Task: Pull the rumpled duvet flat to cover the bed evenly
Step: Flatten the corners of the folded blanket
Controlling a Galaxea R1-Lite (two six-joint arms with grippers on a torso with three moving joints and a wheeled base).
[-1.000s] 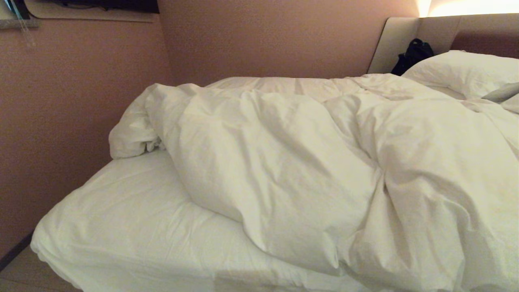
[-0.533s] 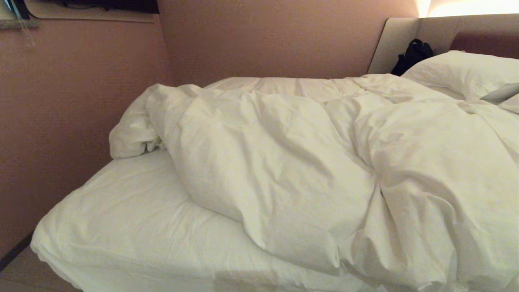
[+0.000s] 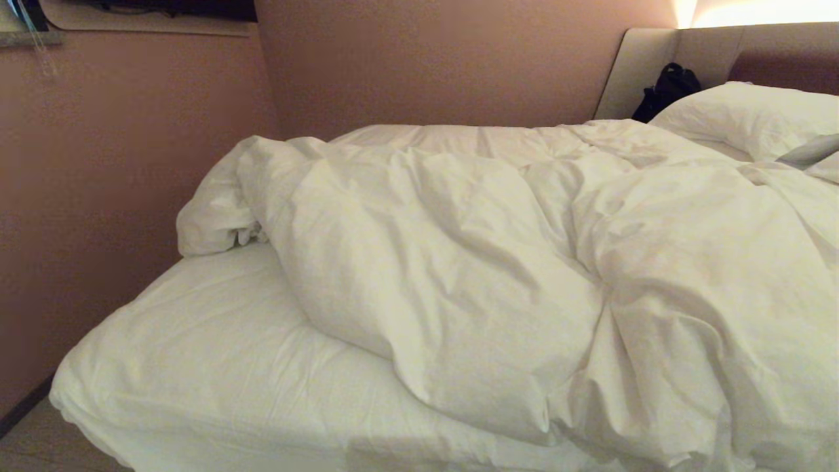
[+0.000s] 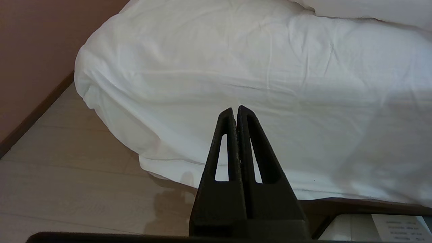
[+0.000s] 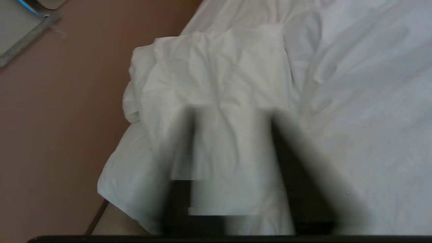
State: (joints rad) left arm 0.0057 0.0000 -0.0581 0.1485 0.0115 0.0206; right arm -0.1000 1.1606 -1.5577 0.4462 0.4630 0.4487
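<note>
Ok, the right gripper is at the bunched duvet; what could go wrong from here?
One-point pull: the right gripper works at the duvet alone, with the left gripper parked shut by the bed's corner, so the heap may slide as one lump instead of spreading. The balled-up corner by the wall could stay folded under. The bare sheet might drag and wrinkle too.

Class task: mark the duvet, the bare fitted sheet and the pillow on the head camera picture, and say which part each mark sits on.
duvet (image 3: 459, 262): head view, on its creased, bunched-up middle.
fitted sheet (image 3: 216, 347): head view, on the uncovered stretch of mattress.
pillow (image 3: 747, 115): head view, on its plump top face.
</note>
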